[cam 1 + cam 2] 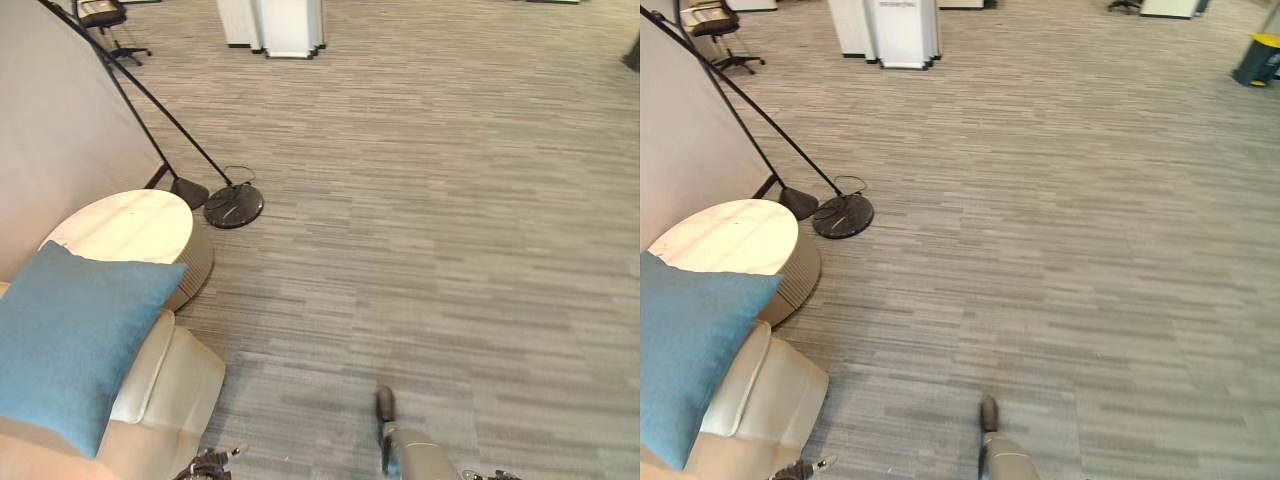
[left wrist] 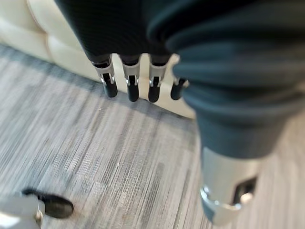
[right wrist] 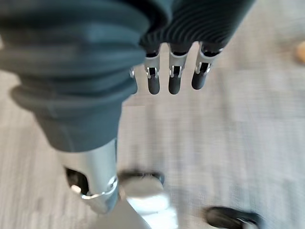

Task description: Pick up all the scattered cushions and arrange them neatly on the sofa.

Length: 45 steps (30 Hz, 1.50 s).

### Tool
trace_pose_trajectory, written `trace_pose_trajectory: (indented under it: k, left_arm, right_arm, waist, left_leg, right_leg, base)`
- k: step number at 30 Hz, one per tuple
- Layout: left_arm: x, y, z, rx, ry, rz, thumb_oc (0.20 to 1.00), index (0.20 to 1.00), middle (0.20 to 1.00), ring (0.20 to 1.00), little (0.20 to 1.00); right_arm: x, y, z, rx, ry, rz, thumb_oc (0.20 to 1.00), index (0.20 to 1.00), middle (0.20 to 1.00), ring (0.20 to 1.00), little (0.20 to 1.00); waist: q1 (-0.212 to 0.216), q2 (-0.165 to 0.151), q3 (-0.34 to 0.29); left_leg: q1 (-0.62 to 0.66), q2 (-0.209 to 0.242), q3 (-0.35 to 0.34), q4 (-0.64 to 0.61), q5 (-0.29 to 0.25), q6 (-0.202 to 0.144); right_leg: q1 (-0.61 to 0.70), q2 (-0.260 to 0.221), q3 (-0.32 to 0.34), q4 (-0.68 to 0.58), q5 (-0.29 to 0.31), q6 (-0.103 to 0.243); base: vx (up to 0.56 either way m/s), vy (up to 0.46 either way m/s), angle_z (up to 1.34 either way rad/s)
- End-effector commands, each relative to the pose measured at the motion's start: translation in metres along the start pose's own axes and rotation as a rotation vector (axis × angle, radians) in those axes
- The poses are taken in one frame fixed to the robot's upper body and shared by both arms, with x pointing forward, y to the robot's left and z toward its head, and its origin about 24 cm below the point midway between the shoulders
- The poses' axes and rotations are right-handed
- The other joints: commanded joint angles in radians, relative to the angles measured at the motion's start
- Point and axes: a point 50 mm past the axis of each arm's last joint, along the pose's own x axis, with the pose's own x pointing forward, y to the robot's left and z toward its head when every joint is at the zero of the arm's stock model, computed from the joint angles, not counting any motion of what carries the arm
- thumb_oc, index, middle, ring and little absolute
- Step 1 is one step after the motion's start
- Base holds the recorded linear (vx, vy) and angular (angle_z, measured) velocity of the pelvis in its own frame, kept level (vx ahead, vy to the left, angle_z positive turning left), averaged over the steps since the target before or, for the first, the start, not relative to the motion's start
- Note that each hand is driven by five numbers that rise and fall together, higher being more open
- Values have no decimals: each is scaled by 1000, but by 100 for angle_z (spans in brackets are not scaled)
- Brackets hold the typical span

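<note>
A blue cushion (image 1: 70, 340) lies on the cream sofa (image 1: 170, 390) at the lower left of the eye views. No other cushion lies on the grey carpet in view. My left hand (image 2: 131, 81) hangs beside the sofa's front, its fingers straight and holding nothing. My right hand (image 3: 174, 71) hangs over bare carpet with straight fingers and nothing in it. One of my dark-tipped feet (image 1: 386, 404) pokes up at the bottom middle of the left eye view, well right of the sofa.
A round white side table (image 1: 125, 228) stands just beyond the sofa. Past it, a black floor lamp base (image 1: 234, 205) with slanted poles sits beside a grey panel (image 1: 60, 110). A white cabinet (image 1: 285, 25), an office chair (image 1: 105, 20) and a yellow bin (image 1: 1260, 55) are far off.
</note>
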Motion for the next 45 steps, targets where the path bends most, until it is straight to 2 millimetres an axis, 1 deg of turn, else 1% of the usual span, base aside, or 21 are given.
trace_pose_trajectory:
  k: [1, 4, 6, 8, 10, 11, 14, 15, 21, 22, 23, 24, 26, 27, 28, 29, 32, 33, 36, 41, 45]
  left_arm:
    - [-1, 6, -11, 14, 18, 10, 1000, 1000, 1000, 1000, 1000]
    - [-2, 4, -14, -6, 21, 6, 1000, 1000, 1000, 1000, 1000]
    - [-1, 0, -7, -9, 3, -3, 1000, 1000, 1000, 1000, 1000]
    - [-1, -2, -3, 5, -4, -12, 1000, 1000, 1000, 1000, 1000]
    - [-1, -3, -1, 14, -11, -18, 1000, 1000, 1000, 1000, 1000]
    - [-1, -4, 1, 34, -19, -23, 1000, 1000, 1000, 1000, 1000]
    - [-1, -11, 10, 69, -48, -46, 1000, 1000, 1000, 1000, 1000]
    - [-1, -14, 17, 71, -67, -56, 1000, 1000, 1000, 1000, 1000]
    - [-1, -9, 11, 31, -48, -48, 1000, 1000, 1000, 1000, 1000]
    - [-1, 1, -10, 3, 26, -17, 1000, 1000, 1000, 1000, 1000]
    - [-2, 4, -13, 8, 37, -11, 1000, 1000, 1000, 1000, 1000]
    - [-1, 4, -13, 8, 37, -11, 1000, 1000, 1000, 1000, 1000]
    - [-1, 8, -11, 33, 37, 2, 1000, 1000, 1000, 1000, 1000]
    - [-1, 8, -11, 33, 37, 2, 1000, 1000, 1000, 1000, 1000]
    - [0, 6, -3, 53, 9, -3, 1000, 1000, 1000, 1000, 1000]
    - [0, 6, 0, 56, -2, -4, 1000, 1000, 1000, 1000, 1000]
    - [0, 4, 12, 64, -40, -11, 1000, 1000, 1000, 1000, 1000]
    - [1, 4, 20, 73, -64, -13, 1000, 1000, 1000, 1000, 1000]
    - [1, 3, 26, 85, -82, -14, 1000, 1000, 1000, 1000, 1000]
    - [1, 5, 28, 122, -90, -6, 1000, 1000, 1000, 1000, 1000]
    - [0, -3, 22, 136, -81, -31, 1000, 1000, 1000, 1000, 1000]
  right_arm:
    - [1, -21, 14, 17, -19, -58, 1000, 1000, 1000, 1000, 1000]
    - [1, -26, 17, 5, -33, -66, 1000, 1000, 1000, 1000, 1000]
    - [1, -31, 22, 7, -41, -84, 1000, 1000, 1000, 1000, 1000]
    - [1, -32, 20, 7, -32, -94, 1000, 1000, 1000, 1000, 1000]
    - [1, -31, 18, 15, -26, -90, 1000, 1000, 1000, 1000, 1000]
    - [1, -30, 15, 22, -22, -87, 1000, 1000, 1000, 1000, 1000]
    - [1, -27, 13, 18, -21, -90, 1000, 1000, 1000, 1000, 1000]
    - [1, -25, 13, 21, -20, -91, 1000, 1000, 1000, 1000, 1000]
    - [1, -14, 16, -4, -27, -63, 1000, 1000, 1000, 1000, 1000]
    - [1, -3, 15, -23, -34, -28, 1000, 1000, 1000, 1000, 1000]
    - [0, 0, 13, -24, -32, -13, 1000, 1000, 1000, 1000, 1000]
    - [0, 0, 13, -24, -32, -13, 1000, 1000, 1000, 1000, 1000]
    - [0, 6, 15, -32, -45, 8, 1000, 1000, 1000, 1000, 1000]
    - [0, 6, 15, -32, -46, 8, 1000, 1000, 1000, 1000, 1000]
    - [0, 10, 16, -36, -50, 17, 1000, 1000, 1000, 1000, 1000]
    - [0, 10, 16, -33, -48, 17, 1000, 1000, 1000, 1000, 1000]
    - [0, 10, 15, -15, -38, 11, 1000, 1000, 1000, 1000, 1000]
    - [0, 9, 16, -9, -39, 6, 1000, 1000, 1000, 1000, 1000]
    - [0, 8, 16, -7, -34, 2, 1000, 1000, 1000, 1000, 1000]
    - [1, 2, 11, -13, -23, -12, 1000, 1000, 1000, 1000, 1000]
    - [1, -2, 7, -33, -13, -13, 1000, 1000, 1000, 1000, 1000]
  waist:
    - [50, 31, 0]
    - [69, 27, 23]
    - [72, 23, 51]
    - [63, 8, 48]
    - [61, 0, 44]
    - [51, -1, 32]
    - [19, 15, 18]
    - [4, 20, 10]
    - [18, 13, -4]
    - [48, -4, -24]
    - [52, -7, -19]
    - [52, -7, -19]
    - [32, -1, 16]
    - [31, -2, 15]
    - [5, 2, 36]
    - [2, 6, 43]
    - [-5, 16, 58]
    - [-14, 12, 58]
    - [-22, 4, 57]
    - [-36, -11, 44]
    - [-42, -3, 6]
  left_leg:
    - [-165, 70, 15, -4, 68, 11]
    - [-307, 65, 36, 291, 125, -19]
    - [-396, 85, 110, 413, 122, -27]
    - [-404, 145, 255, 302, 93, -13]
    - [-413, 144, 283, 255, 75, -9]
    - [-401, 150, 331, 110, 67, -9]
    - [-380, 189, 476, -127, 200, -44]
    - [-405, 215, 568, -210, 234, -62]
    - [-430, 243, 589, -210, 250, -73]
    - [-396, 208, 552, -210, 232, -52]
    - [-376, 189, 533, -210, 211, -33]
    - [-376, 189, 532, -210, 211, -33]
    - [-315, 150, 478, -210, 163, 16]
    - [-317, 148, 478, -210, 163, 17]
    - [-296, 139, 435, -210, 148, 27]
    - [-288, 139, 420, -210, 149, 26]
    - [-263, 143, 374, -210, 149, 22]
    - [-262, 134, 353, -210, 152, 26]
    - [-244, 122, 328, -210, 142, 22]
    - [-183, 102, 296, -210, 111, 16]
    - [-134, 105, 288, -206, 75, 6]
  right_leg:
    - [118, 11, -18, 31, -72, 110]
    - [204, 0, -87, 2, -90, 81]
    - [237, -8, -150, 9, -115, 63]
    - [275, -28, -236, -14, -143, 57]
    - [288, -33, -266, -29, -149, 60]
    - [309, -33, -313, -51, -163, 71]
    - [327, -33, -420, -67, -186, 74]
    - [333, -33, -484, -67, -201, 70]
    - [365, -31, -566, -67, -224, 74]
    - [384, -81, -601, 32, -258, 81]
    - [371, -114, -606, 122, -269, 88]
    - [370, -115, -606, 123, -270, 88]
    - [267, -209, -553, 416, -218, 105]
    - [264, -212, -553, 421, -220, 105]
    - [168, -160, -398, 498, -227, 99]
    - [133, -128, -350, 502, -244, 91]
    - [108, -80, -292, 372, -247, 82]
    - [76, -29, -222, 256, -192, 91]
    - [61, 3, -162, 111, -127, 111]
    - [72, 8, -192, 1, -52, 141]
    - [139, 13, -194, -36, -41, 127]
  base:
    - [420, -171, 139]
    - [263, -187, 60]
    - [108, -179, 72]
    - [169, -185, 151]
    - [145, -87, 157]
    - [173, -27, 131]
    - [140, 43, 131]
    - [99, 92, 157]
    - [194, 162, 93]
    - [573, 496, 63]
    - [513, 452, 62]
    - [193, 242, 94]
    - [198, 328, 111]
    - [152, 287, 101]
    - [82, 120, 109]
    - [135, 130, 139]
    - [174, 11, 101]
    - [73, -15, 78]
    - [153, -30, 74]
    - [262, -77, 32]
    - [311, -144, 30]
